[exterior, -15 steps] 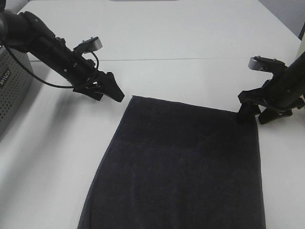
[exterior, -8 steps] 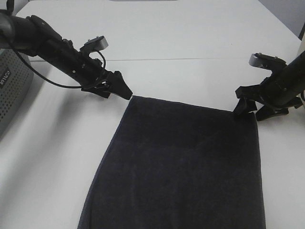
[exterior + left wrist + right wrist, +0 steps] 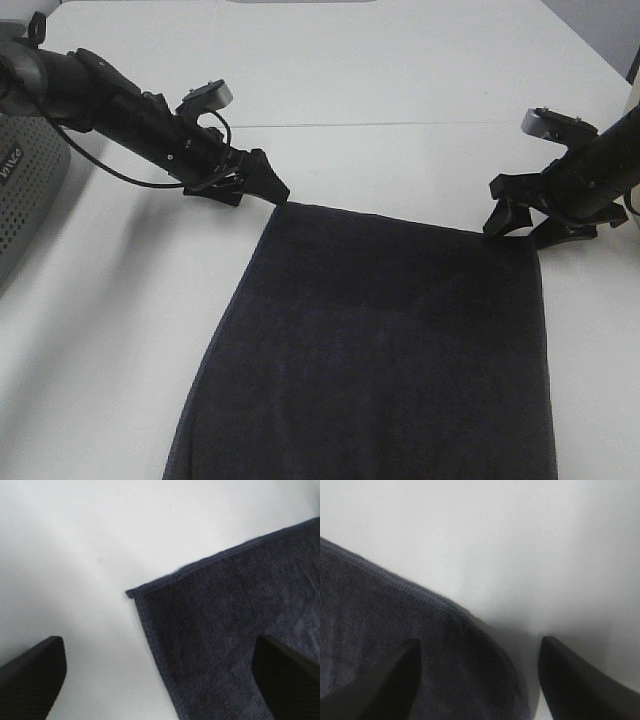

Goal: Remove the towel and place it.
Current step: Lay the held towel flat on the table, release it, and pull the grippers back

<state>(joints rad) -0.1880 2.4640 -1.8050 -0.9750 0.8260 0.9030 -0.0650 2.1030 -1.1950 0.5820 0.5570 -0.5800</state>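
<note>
White tabletop (image 3: 400, 80) carries the towel (image 3: 380, 350), spread flat and reaching its near edge, with a grey perforated basket (image 3: 25, 190) at the left edge. At the towel's far left corner the left gripper (image 3: 272, 190) stands with jaws wide apart. The right gripper (image 3: 520, 228) is likewise spread at the far right corner, and neither grips the cloth.

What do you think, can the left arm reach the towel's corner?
Probably yes. The left fingers are open, one on each side of the towel corner, and nothing on the table lies between.
</note>
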